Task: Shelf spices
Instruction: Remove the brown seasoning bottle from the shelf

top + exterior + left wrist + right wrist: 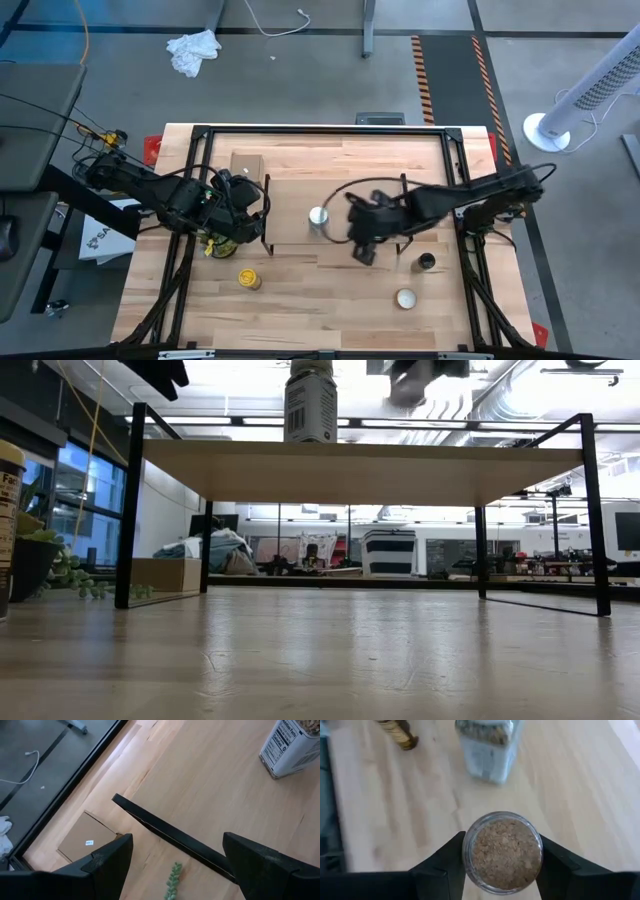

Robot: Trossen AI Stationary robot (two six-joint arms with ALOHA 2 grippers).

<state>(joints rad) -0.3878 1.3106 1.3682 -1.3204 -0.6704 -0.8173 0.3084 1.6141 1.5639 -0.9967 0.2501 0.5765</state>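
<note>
The shelf (335,200) is a light plank on black legs, mid-table. The white-capped jar (318,216) stands on its top, also clear in the low view (311,405). My right gripper (362,245) hangs over the shelf's near edge, shut on the tiny clear jar (502,852) of pinkish-brown powder. The mustard-yellow jar (249,278) and the dark black-capped jar (427,262) stand on the table. My left gripper (245,215) is open above the shelf's left end bar (170,835), touching nothing. My right gripper pinches the tiny clear jar by its round side wall (470,851), one finger (445,862) on each side. The fingers come from above, slanting down. The jar's round end faces the wrist camera and shows the powder. It is lifted over the plank.
A small potted plant (215,242) sits under my left arm. A tan cardboard box (246,165) lies toward the far left, and a flat white round tin (405,298) near the front right. A black frame (320,130) borders the table.
</note>
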